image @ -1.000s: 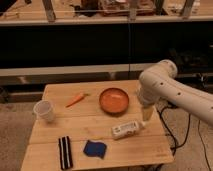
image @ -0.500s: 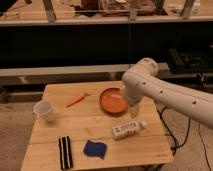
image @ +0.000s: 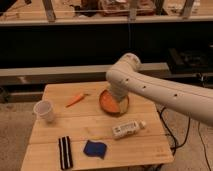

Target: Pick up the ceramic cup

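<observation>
Over the last second my arm (image: 150, 90) has swung left across the surface (image: 90, 125). 1 second ago my hand hung at the right side, just above the white bottle (image: 128, 128). Now the hand (image: 117, 100) sits over the orange bowl (image: 104, 104), with the elbow bulking up in front of it. The jaws stand most of the way open, the same as before, and they hold nothing.

Nothing on the surface has shifted. The ceramic cup (image: 44, 110) stands upright near the left edge, rim up and untouched, well apart from my hand. The carrot (image: 76, 99) lies between the bowl and the cup, a little behind the straight line to it. The blue cloth (image: 95, 148) and the striped black-and-white piece (image: 65, 152) lie near the front edge, out of my path.

I read this as the approach, not the grasp — I have crossed part of the way, but most of the gap to the cup is left. The bowl below me is not the target, so I should carry on left past the carrot. Only 1 thing then matters — bringing the open jaws down around the cup's tapered wall without tipping it.
</observation>
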Tool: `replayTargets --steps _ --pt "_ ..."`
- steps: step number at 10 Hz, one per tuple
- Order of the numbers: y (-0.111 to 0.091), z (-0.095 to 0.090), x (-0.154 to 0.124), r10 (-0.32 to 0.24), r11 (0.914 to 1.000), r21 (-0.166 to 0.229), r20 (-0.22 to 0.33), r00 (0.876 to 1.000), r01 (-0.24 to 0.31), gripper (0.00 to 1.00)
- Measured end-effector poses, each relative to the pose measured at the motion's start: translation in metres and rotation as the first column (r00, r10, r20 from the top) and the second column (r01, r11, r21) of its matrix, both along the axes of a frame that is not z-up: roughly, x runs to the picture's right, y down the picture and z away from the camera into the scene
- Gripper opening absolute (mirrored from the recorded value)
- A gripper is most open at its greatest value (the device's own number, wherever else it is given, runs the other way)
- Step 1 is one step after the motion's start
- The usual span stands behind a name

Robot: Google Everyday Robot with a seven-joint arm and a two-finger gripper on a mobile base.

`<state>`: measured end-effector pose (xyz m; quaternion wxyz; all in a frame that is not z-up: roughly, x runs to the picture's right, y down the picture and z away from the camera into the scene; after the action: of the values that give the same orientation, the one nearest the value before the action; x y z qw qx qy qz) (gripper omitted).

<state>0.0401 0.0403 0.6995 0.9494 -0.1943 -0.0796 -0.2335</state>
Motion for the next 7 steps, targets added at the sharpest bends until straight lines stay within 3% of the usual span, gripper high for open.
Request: replayTargets --steps 3,7 --pt "-0.010 0.001 -0.028 -0.074 0.9970 0.026 0.049 0.996 0.073 0.80" --pt "-0.018 0.005 -0.082 -0.152 0.9882 0.035 0.114 0.982 0.149 0.80"
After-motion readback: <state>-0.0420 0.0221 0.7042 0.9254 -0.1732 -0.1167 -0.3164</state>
